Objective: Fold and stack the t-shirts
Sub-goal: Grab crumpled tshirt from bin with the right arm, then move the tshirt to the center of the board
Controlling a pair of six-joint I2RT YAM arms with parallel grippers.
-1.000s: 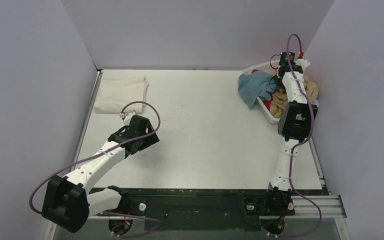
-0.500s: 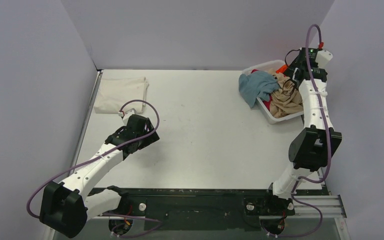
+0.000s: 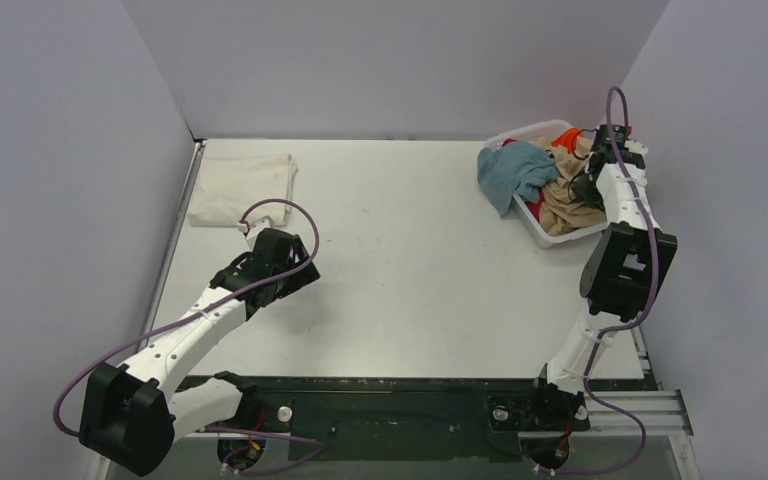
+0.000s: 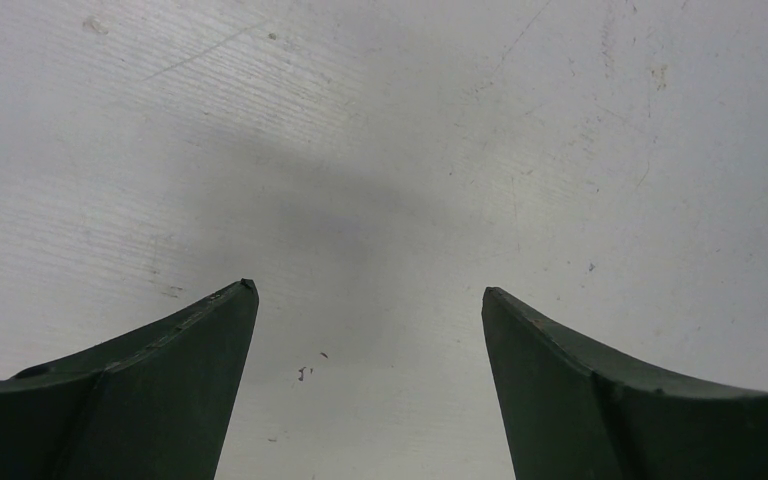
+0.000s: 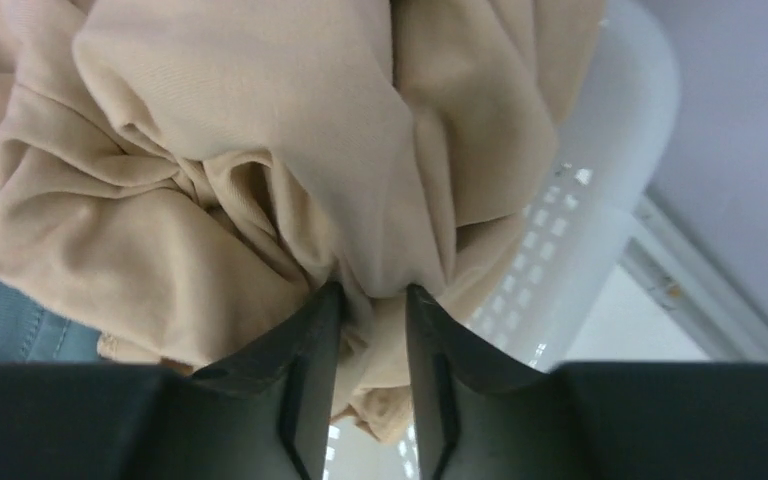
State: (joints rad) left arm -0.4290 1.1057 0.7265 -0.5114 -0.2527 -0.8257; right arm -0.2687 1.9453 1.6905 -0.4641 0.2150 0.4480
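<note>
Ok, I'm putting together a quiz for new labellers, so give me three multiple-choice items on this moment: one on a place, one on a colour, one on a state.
1. Where does the folded cream shirt lie?
A) mid-table
B) the far left corner of the table
C) its near edge

2. Which shirt is the right gripper shut on?
A) the tan shirt
B) the orange one
C) the grey-blue one

3. How is the left gripper?
A) shut on cloth
B) open over bare table
C) shut, empty

Answers: 1 B, the top view shows it flat there. 2 A, tan folds are pinched between its fingers. 3 B, its fingers stand apart with only tabletop between.
</note>
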